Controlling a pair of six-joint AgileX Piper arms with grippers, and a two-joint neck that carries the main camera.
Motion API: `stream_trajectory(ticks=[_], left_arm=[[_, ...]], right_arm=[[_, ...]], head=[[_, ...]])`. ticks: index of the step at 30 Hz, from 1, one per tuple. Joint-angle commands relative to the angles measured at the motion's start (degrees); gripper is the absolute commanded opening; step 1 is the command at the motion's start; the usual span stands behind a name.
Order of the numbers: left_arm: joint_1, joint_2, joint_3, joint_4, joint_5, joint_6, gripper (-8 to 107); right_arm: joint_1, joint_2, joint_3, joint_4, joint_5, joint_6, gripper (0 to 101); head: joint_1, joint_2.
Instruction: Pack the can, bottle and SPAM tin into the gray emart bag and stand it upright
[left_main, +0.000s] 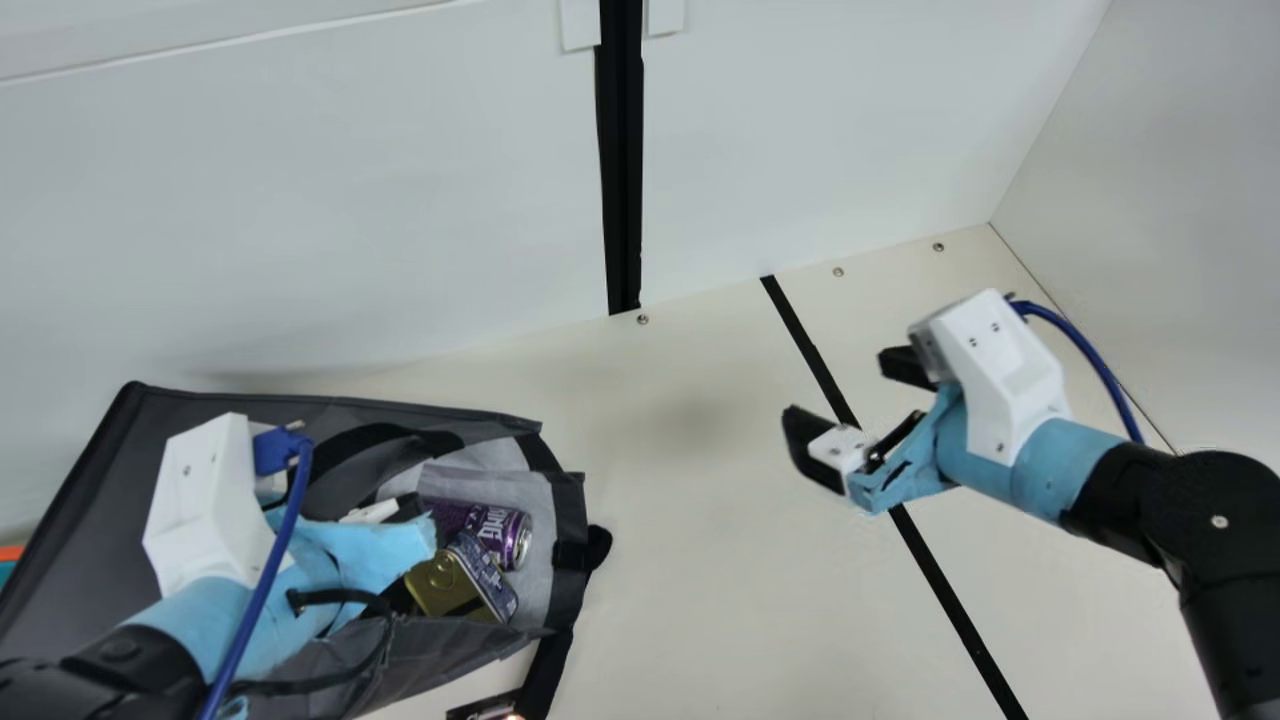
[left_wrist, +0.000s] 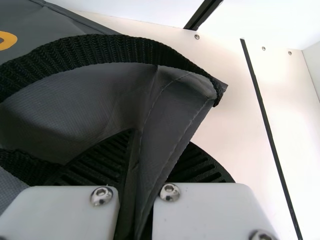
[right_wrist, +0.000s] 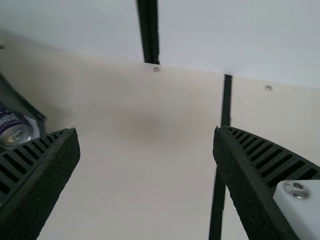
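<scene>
The gray bag (left_main: 70, 480) lies on its side at the left in the main view, its mouth facing right. Inside the mouth are the purple can (left_main: 480, 525) and, against it, the SPAM tin (left_main: 450, 590) with its gold end showing. My left gripper (left_main: 405, 508) is over the bag's mouth; in the left wrist view the left gripper (left_wrist: 155, 155) is shut on a fold of the bag's fabric (left_wrist: 167, 120). My right gripper (left_main: 842, 395) is open above the table, right of the bag; the right wrist view shows the right gripper (right_wrist: 146, 142) with nothing between its fingers. I cannot make out the bottle.
A dark printed object (left_main: 485, 708) lies at the main view's bottom edge, beside a bag strap (left_main: 548, 670). White walls stand behind and at the right of the cream table (left_main: 680, 450). A black strip (left_main: 930, 560) crosses the table under the right arm.
</scene>
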Motion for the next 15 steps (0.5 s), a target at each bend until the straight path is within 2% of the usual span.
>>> stream_trajectory(ticks=[1,9,15], left_arm=[[0.00,0.00,0.00,0.00,0.00,0.00,-8],[0.00,0.00,0.00,0.00,0.00,0.00,-8],[0.00,0.00,0.00,0.00,0.00,0.00,-8]], right_arm=[[-1.23,-0.76,-0.16,-2.47,-0.74,3.01,95],[-6.17,-3.96,-1.26,-11.04,-1.77,11.47,95],[-9.54,-6.14,-2.72,-18.07,-0.89,17.73,95]], head=[[-1.30,-0.14],[-1.30,-0.14],[-1.30,-0.14]])
